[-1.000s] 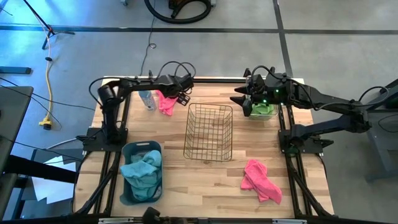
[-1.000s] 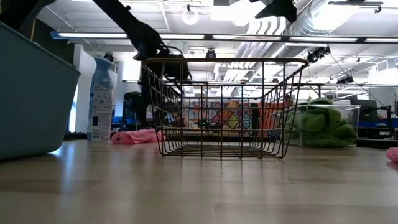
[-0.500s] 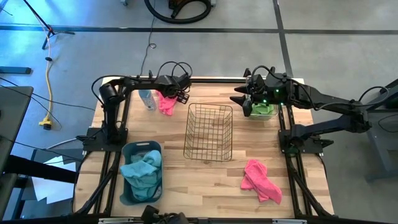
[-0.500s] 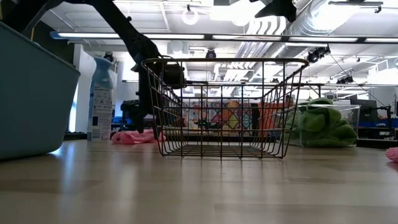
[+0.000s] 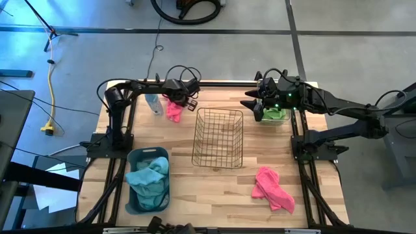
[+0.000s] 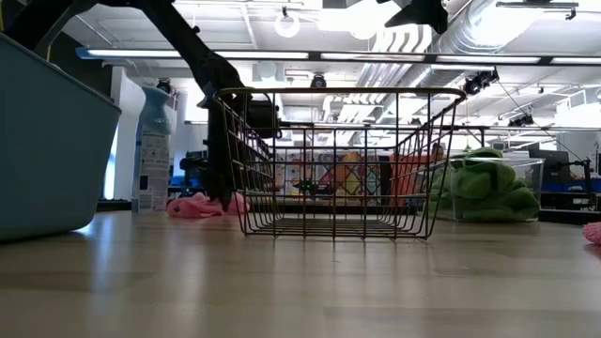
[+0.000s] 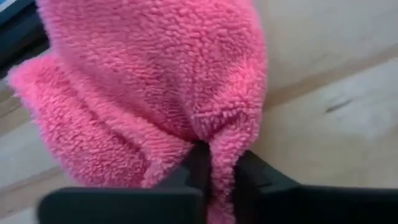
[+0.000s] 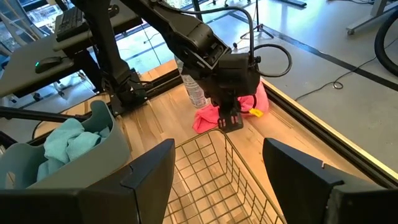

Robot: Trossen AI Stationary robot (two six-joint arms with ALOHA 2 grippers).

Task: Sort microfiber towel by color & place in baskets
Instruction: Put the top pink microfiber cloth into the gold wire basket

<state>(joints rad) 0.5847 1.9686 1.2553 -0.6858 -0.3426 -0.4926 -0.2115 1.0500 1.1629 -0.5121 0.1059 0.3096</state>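
A pink towel [image 5: 173, 110] lies bunched on the table's far left, next to a pale blue spray bottle [image 5: 153, 103]. My left gripper [image 5: 178, 104] is down on it and shut on it; it fills the left wrist view [image 7: 155, 81]. My right gripper [image 5: 251, 104] hangs open and empty at the far right, above the clear bin [image 5: 283, 121] that holds a green towel [image 6: 484, 183]. The copper wire basket [image 5: 218, 138] stands in the middle. The grey-blue tub [image 5: 132, 188] at the near left holds teal towels [image 5: 149, 177]. A second pink towel [image 5: 273, 188] lies at the near right. My left gripper pinches a raised fold of the pink towel [image 7: 219, 149] between its two fingertips [image 7: 198, 163]. The fingers come from above, pointing down. The rest of the towel lies bunched on the table [image 6: 192, 207].
The spray bottle stands upright just left of the held towel [image 6: 153, 150]. The wire basket's far-left corner [image 5: 199, 112] is close to my left gripper. Bare wood lies between the basket and the tub, and along the near edge.
My left gripper has gone down a short way onto the pink towel at the table's far left. The towel stays on the table.
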